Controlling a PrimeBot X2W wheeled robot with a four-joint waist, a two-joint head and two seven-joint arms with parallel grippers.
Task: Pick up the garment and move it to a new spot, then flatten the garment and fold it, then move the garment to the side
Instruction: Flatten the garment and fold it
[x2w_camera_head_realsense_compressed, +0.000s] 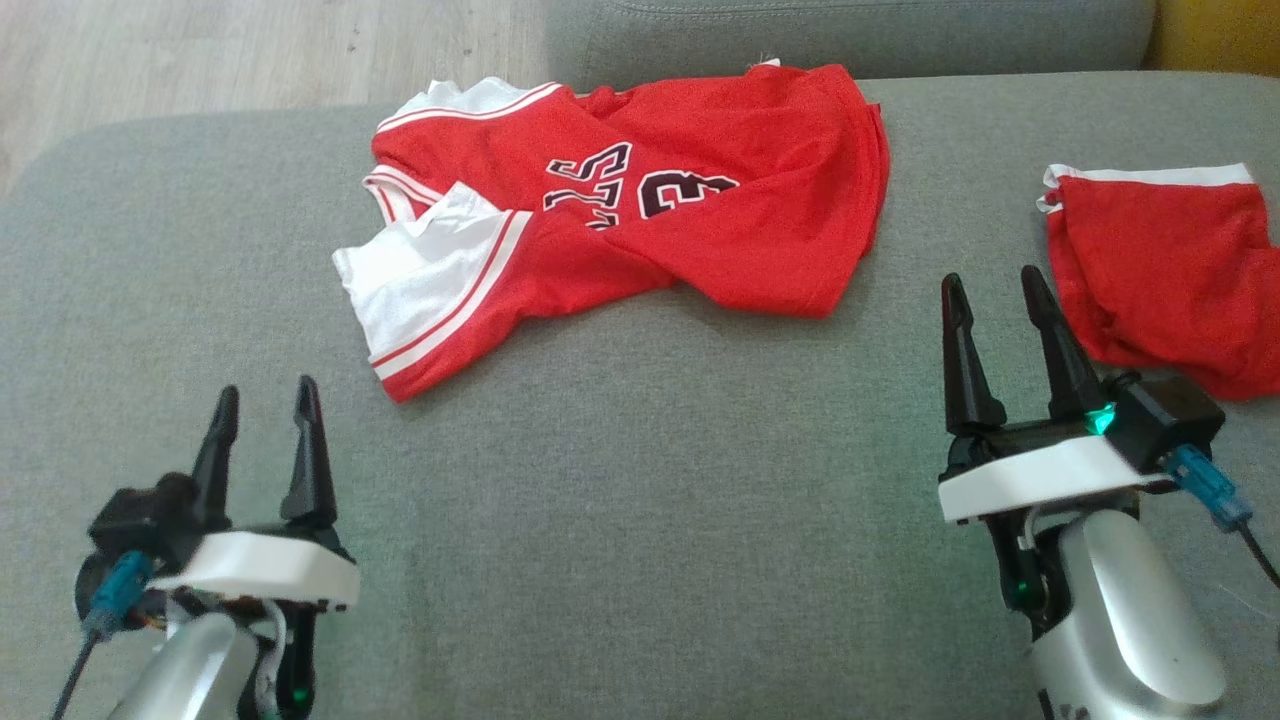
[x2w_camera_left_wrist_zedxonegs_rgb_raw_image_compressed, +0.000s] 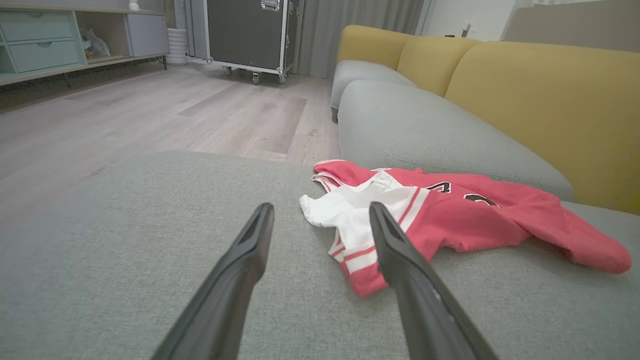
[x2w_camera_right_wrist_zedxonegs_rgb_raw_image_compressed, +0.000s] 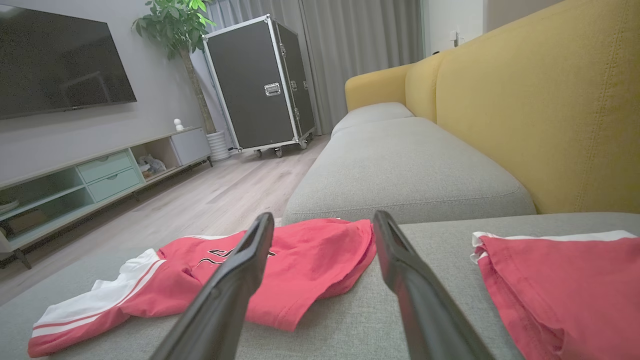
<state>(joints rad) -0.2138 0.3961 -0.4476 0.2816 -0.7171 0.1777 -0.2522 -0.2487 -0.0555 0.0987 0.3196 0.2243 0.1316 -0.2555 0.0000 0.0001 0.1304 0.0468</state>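
Head view: the red jersey (x2w_camera_head_realsense_compressed: 640, 200) lies crumpled on the grey sofa cushion (x2w_camera_head_realsense_compressed: 640, 500). The left gripper (x2w_camera_head_realsense_compressed: 267, 390) is spread wide and empty. The right gripper (x2w_camera_head_realsense_compressed: 990, 277) is also wide and holds nothing, just beside a second red garment (x2w_camera_head_realsense_compressed: 1160, 270).

Left wrist view: the jersey (x2w_camera_left_wrist_zedxonegs_rgb_raw_image_compressed: 475, 220) sits near the fingertips.

Right wrist view: the jersey (x2w_camera_right_wrist_zedxonegs_rgb_raw_image_compressed: 310, 260) is ahead, untouched.

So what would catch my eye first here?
The crumpled red jersey with white sleeves, lying on the grey sofa seat toward its far edge. A second red garment lies further right, beside the right gripper. Both it and the left gripper stand open and empty, on the near side of the jersey.
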